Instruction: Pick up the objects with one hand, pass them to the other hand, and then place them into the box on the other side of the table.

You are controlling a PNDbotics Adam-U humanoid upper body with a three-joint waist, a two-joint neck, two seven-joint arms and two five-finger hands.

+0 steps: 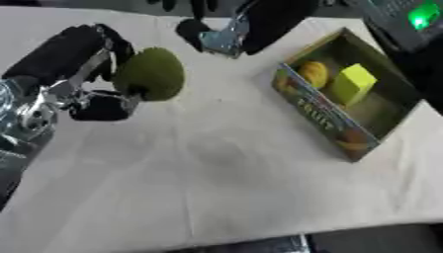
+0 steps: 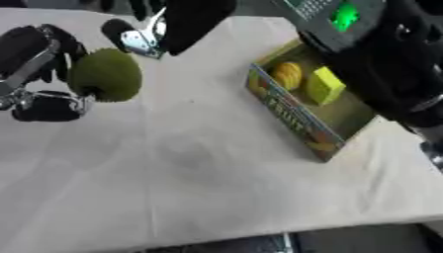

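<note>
A round green fuzzy fruit (image 1: pixel 152 74) is held above the table at the left, with my left hand (image 1: pixel 91 74) curled round it, fingers over its top and thumb below. My right hand (image 1: pixel 246 24) hangs at the top centre, a little up and to the right of the fruit and apart from it; its fingertips hang down into view from the top edge. The cardboard fruit box (image 1: pixel 322 118) lies open at the right, with a yellow-orange fruit (image 1: pixel 314 73) and a yellow-green block (image 1: pixel 353 84) inside.
A pale cloth covers the table (image 1: pixel 216 178); its front edge runs along the bottom. My right forearm (image 2: pixel 389 64), with a green light, crosses above the box's far end in the right eye view.
</note>
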